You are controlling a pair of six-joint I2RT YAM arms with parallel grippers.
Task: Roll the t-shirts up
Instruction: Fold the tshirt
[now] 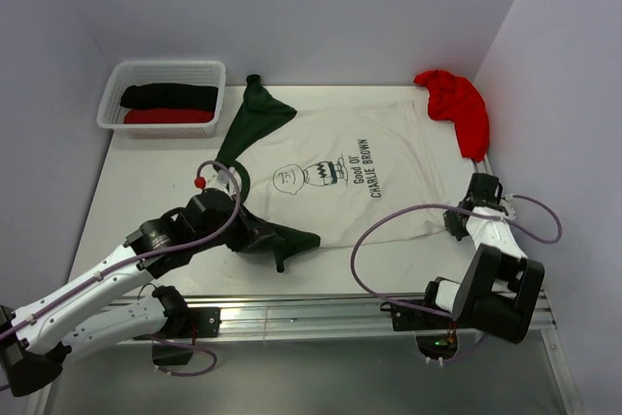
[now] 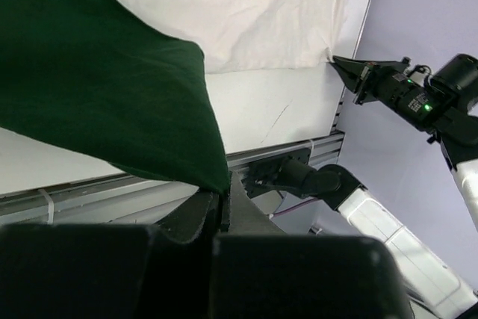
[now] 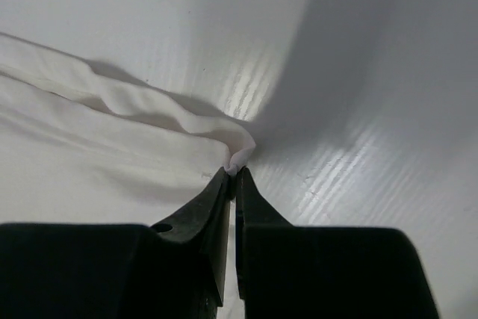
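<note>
— Cream t-shirt (image 1: 340, 177) with a cartoon print lies flat on the table (image 1: 146, 182), neck to the left, hem to the right. Where are the arms?
— Both at its near edge. The left gripper (image 2: 226, 192) is clamped on the near dark green sleeve (image 2: 112, 95); the right gripper (image 3: 234, 177) pinches the near hem corner (image 3: 240, 153).
— And the shirt's body?
— Beyond both grippers, long axis running crosswise between them. The sleeve probably folds inward next; the left arm is nearer it.
— Anything else?
— A red t-shirt (image 1: 457, 109) bunched far right; a black roll (image 1: 170, 94) and red roll (image 1: 170, 116) in a white basket (image 1: 109, 104), far left
</note>
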